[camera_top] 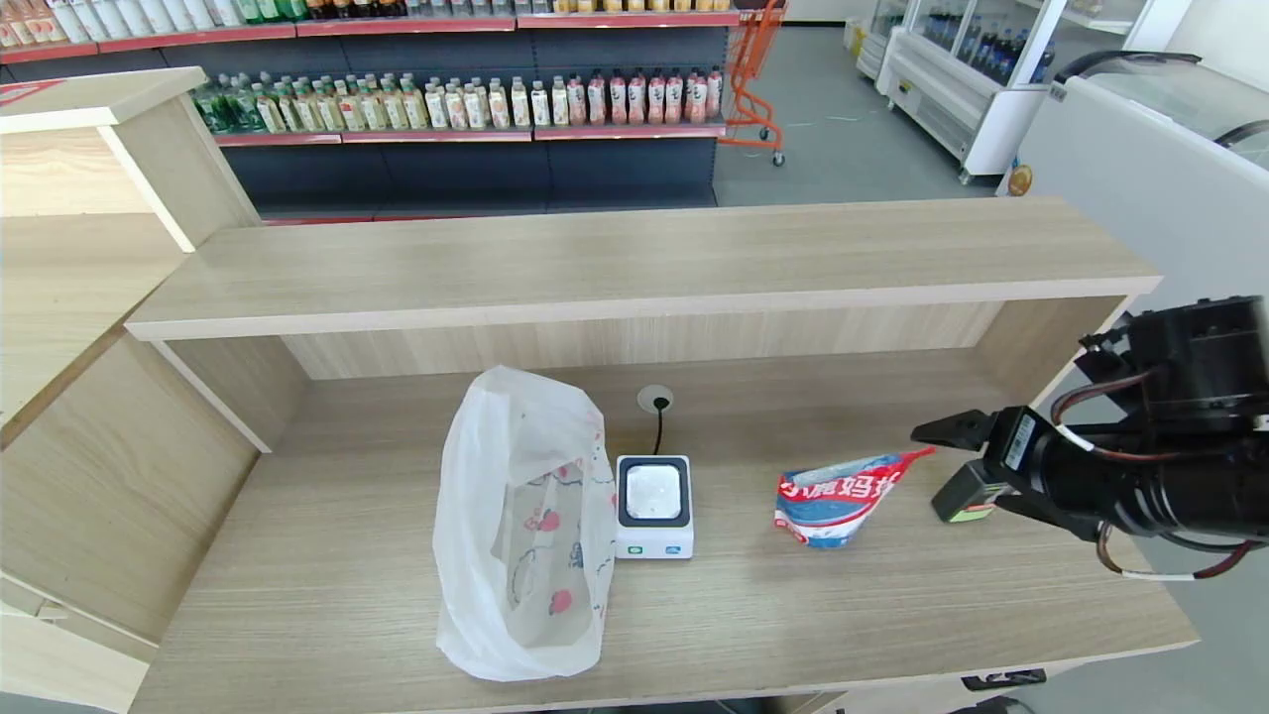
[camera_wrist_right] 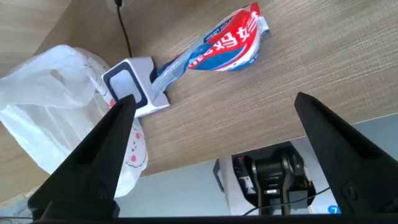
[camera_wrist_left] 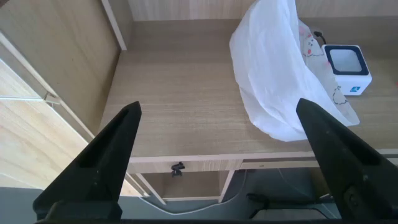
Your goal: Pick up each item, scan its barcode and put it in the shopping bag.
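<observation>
Snack pouch (camera_top: 833,496) lies right of centre on the surface (camera_top: 793,615), unscanned, outside the shopping bag (camera_top: 525,526). Right claw (camera_top: 927,472) and left claw (camera_wrist_left: 219,109) are spread, empty.

Scanner (camera_top: 653,506) between bag (camera_top: 525,526) and pouch (camera_top: 838,499)

Shopping bag (camera_top: 520,526): milky film, contents cannot be made out. Right arm (camera_top: 1140,476): cut off at head view's right edge. Scanner cable (camera_top: 658,431): vanishes into desk grommet (camera_top: 654,399).
</observation>
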Controlling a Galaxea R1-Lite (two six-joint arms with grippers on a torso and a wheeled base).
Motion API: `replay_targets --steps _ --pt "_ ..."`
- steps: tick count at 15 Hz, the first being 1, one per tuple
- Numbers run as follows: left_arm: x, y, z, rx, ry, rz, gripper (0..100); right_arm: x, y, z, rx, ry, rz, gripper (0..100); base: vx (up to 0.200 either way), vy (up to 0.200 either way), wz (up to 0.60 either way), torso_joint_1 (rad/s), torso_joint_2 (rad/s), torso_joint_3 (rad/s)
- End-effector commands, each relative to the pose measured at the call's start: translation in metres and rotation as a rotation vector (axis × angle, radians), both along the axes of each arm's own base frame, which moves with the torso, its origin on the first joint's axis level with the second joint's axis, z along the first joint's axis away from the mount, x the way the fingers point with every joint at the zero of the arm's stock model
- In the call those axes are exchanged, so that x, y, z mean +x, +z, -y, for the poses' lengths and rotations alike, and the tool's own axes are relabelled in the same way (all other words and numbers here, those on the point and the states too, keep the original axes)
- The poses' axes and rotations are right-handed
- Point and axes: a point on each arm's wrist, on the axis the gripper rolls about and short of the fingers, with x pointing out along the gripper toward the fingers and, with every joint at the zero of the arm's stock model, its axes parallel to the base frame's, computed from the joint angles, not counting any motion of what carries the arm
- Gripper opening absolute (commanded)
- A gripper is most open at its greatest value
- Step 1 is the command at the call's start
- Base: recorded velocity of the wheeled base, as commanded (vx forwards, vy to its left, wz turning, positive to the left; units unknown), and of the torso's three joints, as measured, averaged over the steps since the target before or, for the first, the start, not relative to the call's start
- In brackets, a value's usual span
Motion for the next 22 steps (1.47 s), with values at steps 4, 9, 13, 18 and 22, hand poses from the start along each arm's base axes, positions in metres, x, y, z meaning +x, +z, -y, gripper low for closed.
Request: replay_targets --steps 4,9,13,18,22 --pt "0.000 0.000 0.000 0.000 0.000 0.000 100 0.044 -0.038 -0.012 -0.017 -0.032 -0.115 100 0.000 0.000 0.00 0.000 0.00 0.000" --pt "0.000 0.000 0.000 0.000 0.000 0.000 100 0.069 -0.062 -0.023 -0.034 -0.001 -0.090 100 0.000 0.000 0.00 0.000 0.00 0.000" --pt "0.000 0.000 0.000 0.000 0.000 0.000 100 0.087 -0.086 -0.028 -0.056 0.003 -0.103 100 0.000 0.000 0.00 0.000 0.00 0.000" --pt "0.000 0.000 0.000 0.000 0.000 -0.001 100 0.103 -0.102 -0.032 -0.052 0.006 -0.087 100 0.000 0.000 0.00 0.000 0.00 0.000" --pt "0.000 0.000 0.000 0.000 0.000 0.000 100 0.105 -0.113 -0.038 -0.069 0.031 -0.072 0 0.000 0.000 0.00 0.000 0.00 0.000"
